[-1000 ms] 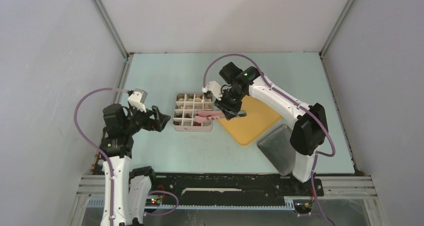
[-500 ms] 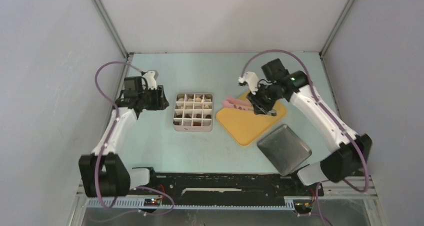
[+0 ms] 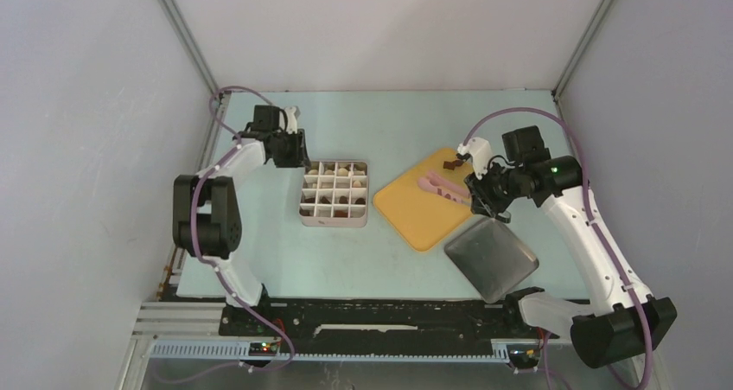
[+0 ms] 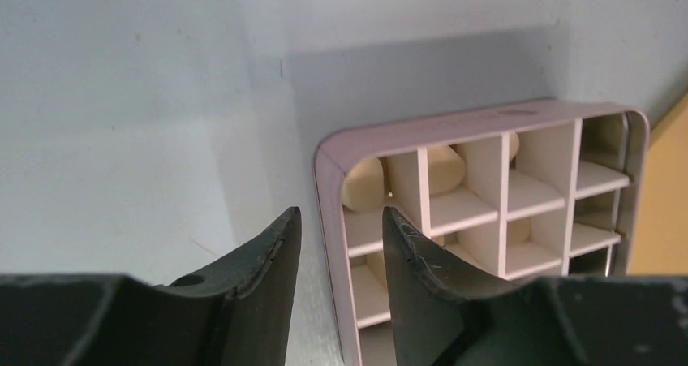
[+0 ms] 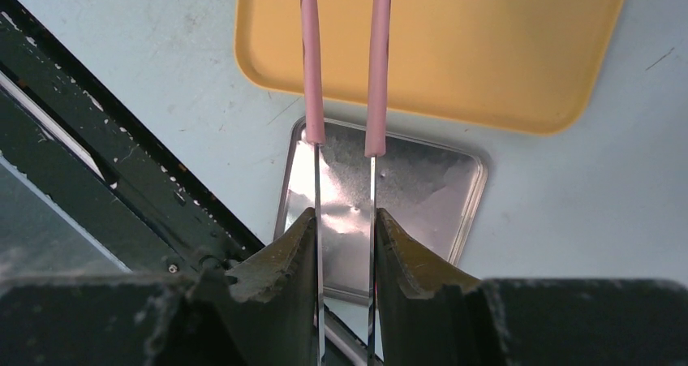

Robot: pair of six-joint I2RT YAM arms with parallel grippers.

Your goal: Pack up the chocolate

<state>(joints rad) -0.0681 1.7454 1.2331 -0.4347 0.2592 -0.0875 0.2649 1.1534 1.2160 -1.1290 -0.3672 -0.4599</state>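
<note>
Chocolate pieces lie in the cells of a white divided box [image 3: 309,218]: cream ones [image 3: 342,171] in the far row, dark ones [image 3: 333,201] nearer. Two dark pieces rest on the yellow board [image 3: 423,217]. My left gripper [image 3: 297,153] is at the box's far left corner. In the left wrist view its jaws [image 4: 339,213] straddle the box wall [image 4: 328,187], open, with gaps on both sides; cream pieces [image 4: 363,183] sit just inside. My right gripper [image 3: 477,196] is shut on the pink tongs [image 3: 436,184], held over the board. The tongs' pink tips [image 5: 312,58] stand apart with nothing between them.
A shiny metal tray [image 3: 491,257] lies at the front right, close to the yellow board's corner; in the right wrist view this tray [image 5: 422,187] is below the tongs. Grey walls close in the table on three sides. The black base rail [image 3: 389,319] runs along the near edge.
The left arm came down to the box's far left corner and its jaws narrowed around the wall. The right arm carried the tongs rightward from the box to over the yellow board.
</note>
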